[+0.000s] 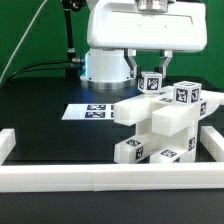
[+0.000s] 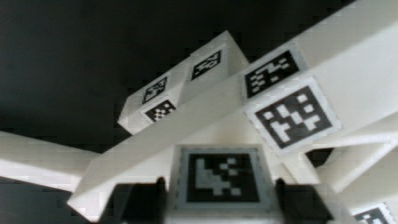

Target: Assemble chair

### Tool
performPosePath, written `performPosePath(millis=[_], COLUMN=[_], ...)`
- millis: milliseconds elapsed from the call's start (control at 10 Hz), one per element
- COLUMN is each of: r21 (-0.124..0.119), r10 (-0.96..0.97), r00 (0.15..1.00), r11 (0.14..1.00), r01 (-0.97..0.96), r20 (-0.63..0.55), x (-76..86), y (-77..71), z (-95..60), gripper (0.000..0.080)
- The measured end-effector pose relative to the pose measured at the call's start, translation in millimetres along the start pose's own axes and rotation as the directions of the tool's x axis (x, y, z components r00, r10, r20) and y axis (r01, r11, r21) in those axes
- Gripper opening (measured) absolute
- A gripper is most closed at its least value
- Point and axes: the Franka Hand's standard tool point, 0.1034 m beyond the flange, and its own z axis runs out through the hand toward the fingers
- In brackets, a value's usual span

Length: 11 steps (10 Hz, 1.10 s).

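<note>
We see a black matte surface (image 1: 40,120) edged by a long low white border wall (image 1: 100,178); on it, towards the exterior view's right, stands the chair (image 1: 165,125), a partly joined cluster of white blocky plastic parts with black-and-white square tags; behind it lies the marker board (image 1: 92,111), flat and white; above, the arm's tool (image 1: 152,78) grips a small white tagged cube (image 2: 221,172) at the chair's top, jaws narrowed on either side of it.
</note>
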Motion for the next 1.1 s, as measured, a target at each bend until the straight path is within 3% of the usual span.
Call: performPosePath(millis=[100, 200, 300, 400, 500, 1000, 1100], r21=[0.000, 0.000, 0.000, 0.000, 0.000, 0.001, 0.020], r10=[0.000, 0.000, 0.000, 0.000, 0.000, 0.002, 0.023], r00=[1.000, 1.000, 1.000, 1.000, 1.000, 1.000, 0.999], r11=[1.000, 1.000, 1.000, 1.000, 1.000, 1.000, 1.000], r01=[0.000, 0.000, 0.000, 0.000, 0.000, -0.002, -0.024], r20=[0.000, 0.001, 0.001, 0.001, 0.001, 0.004, 0.047], x=[-0.1, -0.2, -0.2, -0.2, -0.2, -0.5, -3.0], y=[0.0, 0.0, 0.0, 0.0, 0.0, 0.3, 2.5], z=[0.3, 0.3, 0.4, 0.4, 0.4, 0.3, -3.5], gripper=[0.0284, 0.0448, 0.0448, 0.0599, 0.0636, 0.0649, 0.0649])
